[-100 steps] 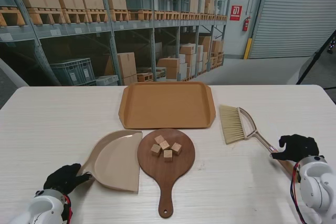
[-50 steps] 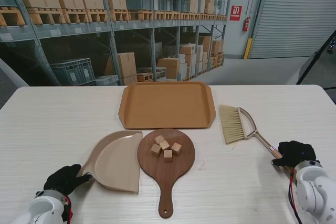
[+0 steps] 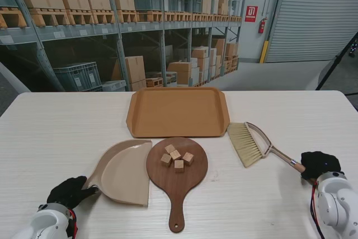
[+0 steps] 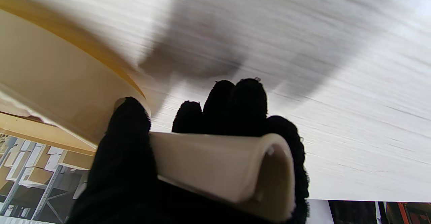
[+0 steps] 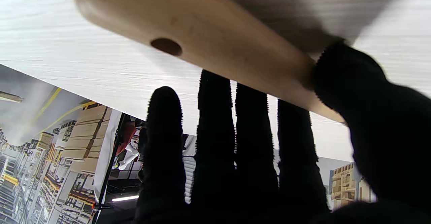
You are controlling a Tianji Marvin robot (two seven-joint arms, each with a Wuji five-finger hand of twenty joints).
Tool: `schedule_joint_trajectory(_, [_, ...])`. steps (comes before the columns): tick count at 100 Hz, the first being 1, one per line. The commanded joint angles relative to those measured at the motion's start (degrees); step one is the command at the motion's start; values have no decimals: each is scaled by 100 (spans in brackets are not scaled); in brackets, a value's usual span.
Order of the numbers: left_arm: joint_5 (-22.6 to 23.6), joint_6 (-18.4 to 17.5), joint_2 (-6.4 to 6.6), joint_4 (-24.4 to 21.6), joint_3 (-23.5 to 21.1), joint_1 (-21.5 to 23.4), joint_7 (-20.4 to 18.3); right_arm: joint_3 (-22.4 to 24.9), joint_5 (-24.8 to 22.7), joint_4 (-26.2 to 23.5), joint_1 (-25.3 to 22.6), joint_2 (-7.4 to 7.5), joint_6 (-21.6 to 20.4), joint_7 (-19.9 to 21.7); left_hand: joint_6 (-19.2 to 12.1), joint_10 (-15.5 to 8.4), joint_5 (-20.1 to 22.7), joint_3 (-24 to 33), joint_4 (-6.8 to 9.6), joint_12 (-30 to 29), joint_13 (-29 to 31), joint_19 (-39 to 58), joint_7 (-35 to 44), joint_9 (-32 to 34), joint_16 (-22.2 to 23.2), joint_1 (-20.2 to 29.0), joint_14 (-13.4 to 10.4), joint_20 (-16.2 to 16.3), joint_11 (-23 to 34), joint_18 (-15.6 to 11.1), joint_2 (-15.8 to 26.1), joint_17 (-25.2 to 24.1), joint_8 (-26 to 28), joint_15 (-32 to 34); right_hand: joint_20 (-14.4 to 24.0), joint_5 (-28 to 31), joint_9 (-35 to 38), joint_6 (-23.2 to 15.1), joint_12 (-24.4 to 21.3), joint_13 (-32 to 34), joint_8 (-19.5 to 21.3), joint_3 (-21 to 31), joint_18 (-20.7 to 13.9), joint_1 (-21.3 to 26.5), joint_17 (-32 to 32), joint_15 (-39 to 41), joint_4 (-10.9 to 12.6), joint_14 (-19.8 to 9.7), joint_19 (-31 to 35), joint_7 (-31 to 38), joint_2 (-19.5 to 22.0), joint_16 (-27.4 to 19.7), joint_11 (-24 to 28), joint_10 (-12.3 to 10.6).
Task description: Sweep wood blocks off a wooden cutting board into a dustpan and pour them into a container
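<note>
Several small wood blocks [image 3: 178, 159] lie in a cluster on the round dark wooden cutting board [image 3: 177, 169], whose handle points toward me. A beige dustpan [image 3: 124, 170] lies against the board's left side. My left hand [image 3: 69, 191] is shut on the dustpan's handle [image 4: 215, 165], thumb over it. A hand brush [image 3: 250, 143] with pale bristles lies right of the board, its head angled toward the tray. My right hand [image 3: 317, 163] is part open around the brush's wooden handle [image 5: 215, 45], thumb and fingers on opposite sides.
An empty tan tray [image 3: 178, 111] sits beyond the cutting board at the table's middle. The white table [image 3: 56, 132] stretches bare to the far left and far right. Warehouse shelving stands behind the far edge.
My right hand has nudged the brush handle, not yet closed on it; the brush head has swung left, nearer the board, and turned. The left hand and dustpan have stayed put.
</note>
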Motion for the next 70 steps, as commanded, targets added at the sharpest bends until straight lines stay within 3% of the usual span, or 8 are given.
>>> schedule_joint_trajectory(1, [5, 16, -5, -48, 10, 38, -113, -6, -36, 112, -133, 9, 10, 97, -133, -1946, 516, 576, 13, 74, 651, -75, 397, 432, -9, 661, -1206, 7, 6815, -188, 892, -15, 82, 224, -93, 424, 232, -635, 103, 172, -18, 636, 9, 456, 44, 70, -79, -70, 207, 318, -159, 95, -91, -72])
schedule_joint_trajectory(18, [-4, 4, -3, -34, 15, 23, -124, 69, -52, 79, -166, 7, 11, 96, -134, -1946, 516, 575, 13, 75, 650, -75, 395, 431, -8, 658, -1204, 7, 6812, -189, 891, -16, 82, 221, -142, 226, -88, -490, 107, -36, -30, 520, 36, 6, -97, -103, -45, -30, 106, 171, -193, 60, -124, -23])
schedule_joint_trajectory(25, [-9, -1, -2, -27, 18, 15, -128, 94, 29, 58, -156, -6, -30, 88, -147, -1946, 522, 573, 12, 75, 649, -75, 393, 432, -9, 654, -1206, 7, 6811, -189, 884, -16, 80, 217, -187, 308, -318, -303, -129, -198, 359, 373, 37, -514, -229, -279, 187, -8, -65, -498, -15, 39, -119, 16])
schedule_joint_trajectory(31, [-13, -2, 0, -22, 21, 9, -138, 97, 153, 70, -120, -28, -74, -1, -153, -1946, 525, 572, 11, 75, 649, -76, 388, 432, -9, 649, -1206, 6, 6810, -192, 885, -16, 77, 216, -214, 328, -531, -154, -169, -385, 779, 261, 33, -913, -347, -422, 670, 17, -233, -1086, 228, 1, -185, 46])
schedule_joint_trajectory(34, [-14, -2, 1, -21, 23, 6, -143, 92, 213, 83, -93, -39, -91, -62, -154, -1946, 526, 573, 12, 76, 649, -77, 386, 432, -9, 649, -1206, 6, 6810, -193, 886, -16, 76, 215, -202, 292, -668, -85, -192, -494, 1180, 179, 31, -1045, -426, -480, 875, 25, -312, -1374, 304, -12, -218, 70])
schedule_joint_trajectory(48, [-22, -5, 2, -15, 24, 0, -153, 62, 483, 122, 42, -90, -122, -223, -154, -1946, 528, 575, 12, 74, 649, -77, 382, 431, -9, 649, -1204, 6, 6802, -194, 883, -16, 74, 212, -270, -171, -1236, 115, -203, -953, 1238, -54, 4, -1245, -677, -670, 874, 78, -588, -1614, 297, -89, -244, 170])
schedule_joint_trajectory(70, [-37, 3, 1, 7, 29, -6, -147, -4, 789, 207, 192, -142, -62, -316, -154, -1946, 528, 576, 13, 73, 648, -77, 381, 432, -8, 644, -1203, 5, 6796, -194, 876, -16, 73, 208, -305, -129, -1290, 353, -125, -983, 1355, -143, -79, -1431, -634, -592, 881, 150, -738, -1444, 187, -87, 20, 239])
